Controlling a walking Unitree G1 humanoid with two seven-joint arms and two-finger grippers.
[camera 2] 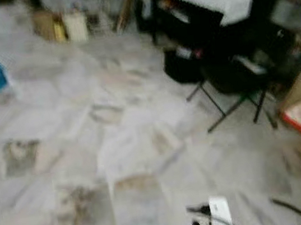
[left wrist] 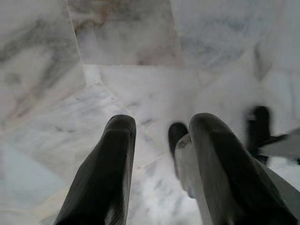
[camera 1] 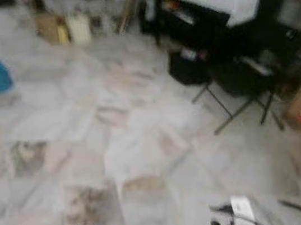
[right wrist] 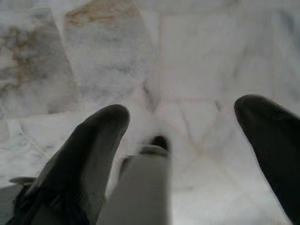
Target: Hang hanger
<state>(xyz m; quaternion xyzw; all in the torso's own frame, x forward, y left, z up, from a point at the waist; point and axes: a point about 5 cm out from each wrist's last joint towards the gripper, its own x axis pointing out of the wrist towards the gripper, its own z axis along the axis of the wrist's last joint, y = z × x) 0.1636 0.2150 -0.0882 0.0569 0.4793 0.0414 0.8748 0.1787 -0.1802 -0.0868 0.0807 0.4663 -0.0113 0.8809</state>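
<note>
Both your grippers hang low over the marble floor (camera 1: 144, 147): left gripper (left wrist: 161, 140) fingers a little apart, right gripper (right wrist: 180, 136) fingers wide apart, neither one holding anything. You can't pick out a hanger (everything is blurry). Watch the folding chair (camera 1: 239, 99) by the black table (camera 1: 207, 2); walking blind, you could bump it.

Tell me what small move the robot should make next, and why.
Probably pause and look around. Both head views are blurred, the left gripper and right gripper hang open and empty over the marble floor, and I can make out no hanger.
</note>
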